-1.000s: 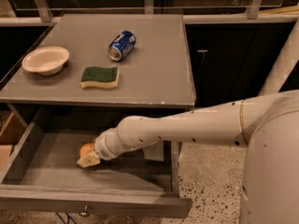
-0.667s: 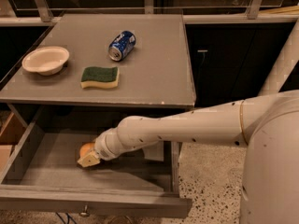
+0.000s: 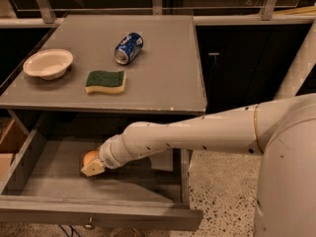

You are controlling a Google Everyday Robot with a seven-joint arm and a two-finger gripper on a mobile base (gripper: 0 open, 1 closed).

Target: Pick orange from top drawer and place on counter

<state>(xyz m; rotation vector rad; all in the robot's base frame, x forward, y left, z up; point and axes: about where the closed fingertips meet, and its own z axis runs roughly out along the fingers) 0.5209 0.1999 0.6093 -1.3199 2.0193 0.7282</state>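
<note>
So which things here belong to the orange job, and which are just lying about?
Job: orange, drawer, counter, gripper (down in the drawer, at the orange).
Lying about on the counter: bowl, sponge, can.

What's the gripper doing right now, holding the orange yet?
Gripper: down in the top drawer, at the orange; whether it holds it cannot be told.

White tubular arm point(image 3: 197, 135), dark screw dots point(image 3: 249, 151), one gold band point(image 3: 255, 128) — tan jaws inside the top drawer point(image 3: 44, 184).
</note>
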